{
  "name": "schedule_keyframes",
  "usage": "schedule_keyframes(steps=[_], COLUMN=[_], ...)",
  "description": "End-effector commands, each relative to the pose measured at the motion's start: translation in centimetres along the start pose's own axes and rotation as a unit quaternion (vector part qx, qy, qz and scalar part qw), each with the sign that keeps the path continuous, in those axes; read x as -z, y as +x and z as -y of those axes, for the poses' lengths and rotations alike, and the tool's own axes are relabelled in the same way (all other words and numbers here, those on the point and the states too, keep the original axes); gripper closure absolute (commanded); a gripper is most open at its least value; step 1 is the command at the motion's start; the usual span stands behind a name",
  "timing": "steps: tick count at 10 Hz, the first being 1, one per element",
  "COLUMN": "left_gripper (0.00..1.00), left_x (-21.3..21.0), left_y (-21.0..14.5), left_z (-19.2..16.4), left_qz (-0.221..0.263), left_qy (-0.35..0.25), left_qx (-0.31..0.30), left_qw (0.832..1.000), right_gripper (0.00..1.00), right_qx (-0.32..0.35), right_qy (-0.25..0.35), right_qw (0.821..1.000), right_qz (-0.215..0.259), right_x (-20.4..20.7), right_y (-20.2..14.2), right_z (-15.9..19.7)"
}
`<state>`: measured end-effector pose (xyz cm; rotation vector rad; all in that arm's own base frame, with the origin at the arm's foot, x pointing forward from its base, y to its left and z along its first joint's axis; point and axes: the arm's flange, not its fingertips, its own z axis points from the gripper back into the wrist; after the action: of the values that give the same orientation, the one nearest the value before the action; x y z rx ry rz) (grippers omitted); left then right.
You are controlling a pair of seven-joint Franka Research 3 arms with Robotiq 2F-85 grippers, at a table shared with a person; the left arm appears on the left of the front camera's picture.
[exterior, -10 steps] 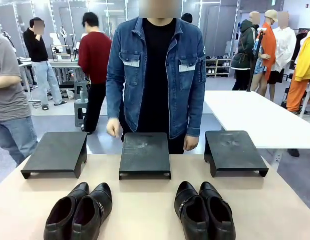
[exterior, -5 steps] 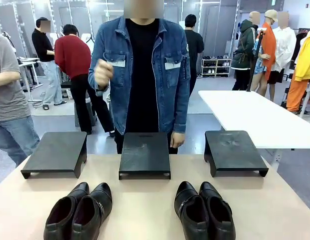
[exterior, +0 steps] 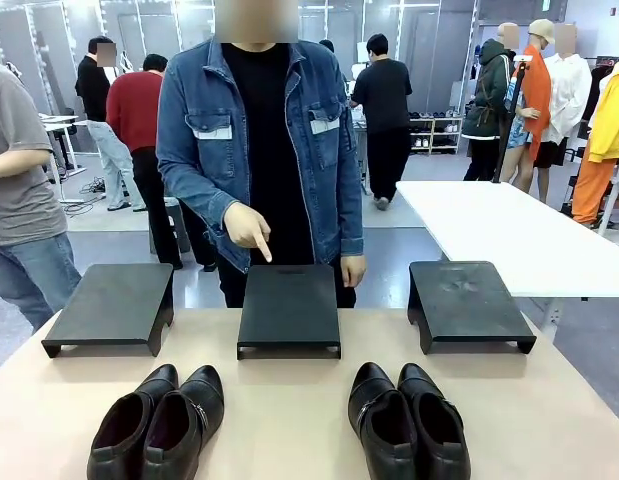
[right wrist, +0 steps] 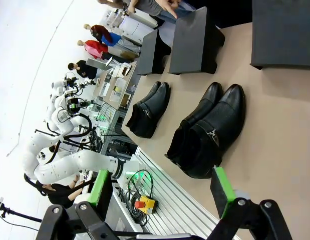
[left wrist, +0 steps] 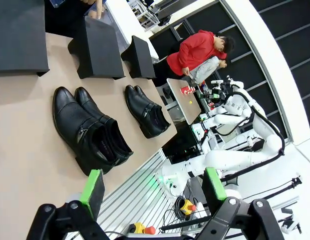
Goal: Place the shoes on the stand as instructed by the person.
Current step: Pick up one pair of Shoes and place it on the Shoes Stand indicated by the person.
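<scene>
On the front view the tan table (exterior: 289, 400) carries three black stands along its far edge and two pairs of glossy black shoes on the near side. From the left come the left stand (exterior: 114, 300), the middle stand (exterior: 289, 305) and the right stand (exterior: 467, 300), well apart from one another and all bare on top. The left pair (exterior: 154, 425) lies near the left stand's side of the table, toes pointing far. The right pair (exterior: 409, 420) lies between the lines of the middle and right stands, its two shoes touching side by side.

The person (exterior: 259, 140) in the denim jacket stands behind the middle stand. The pointing hand (exterior: 249, 228) aims its index finger down at that stand's far left corner; whether it touches cannot be told. The other hand (exterior: 353, 269) hangs by the stand's far right corner.

The left wrist view adds the left gripper (left wrist: 153, 186), its green pads spread wide with nothing between them, held off the table's near edge with the left pair closest to it. There the strap and buckle across one shoe are plain.

The right wrist view adds the right gripper (right wrist: 161, 187), likewise spread and empty, with the right pair nearest.
</scene>
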<state>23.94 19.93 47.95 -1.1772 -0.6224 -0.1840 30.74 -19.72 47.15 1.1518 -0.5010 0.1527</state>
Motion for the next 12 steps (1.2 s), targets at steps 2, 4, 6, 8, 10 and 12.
schedule_keyframes(steps=[2,4,6,8,10,12], left_gripper=[0.00,0.00,0.00,0.00,0.00,0.00], left_x=[0.0,0.0,0.0,0.0,1.3,5.4], left_y=[0.0,0.0,0.0,0.0,1.8,4.9], left_z=[0.0,0.0,0.0,0.0,1.8,6.4], left_qz=[0.002,0.002,0.002,0.002,-0.027,-0.101], left_qy=[-0.009,-0.009,-0.009,-0.009,0.079,0.080], left_qx=[0.005,0.005,0.005,0.005,-0.048,-0.054], left_qw=[1.000,1.000,1.000,1.000,0.995,0.990], right_gripper=[0.00,0.00,0.00,0.00,0.00,0.00], right_qx=[-0.004,-0.004,-0.004,-0.004,-0.004,-0.004], right_qy=[0.002,0.002,0.002,0.002,0.002,0.002], right_qw=[1.000,1.000,1.000,1.000,1.000,1.000], right_qz=[0.000,0.000,0.000,0.000,0.000,0.000], right_x=[0.0,0.0,0.0,0.0,0.0,0.0], right_y=[0.0,0.0,0.0,0.0,0.0,0.0], right_z=[-0.1,-0.1,-0.1,-0.1,-0.1,-0.1])
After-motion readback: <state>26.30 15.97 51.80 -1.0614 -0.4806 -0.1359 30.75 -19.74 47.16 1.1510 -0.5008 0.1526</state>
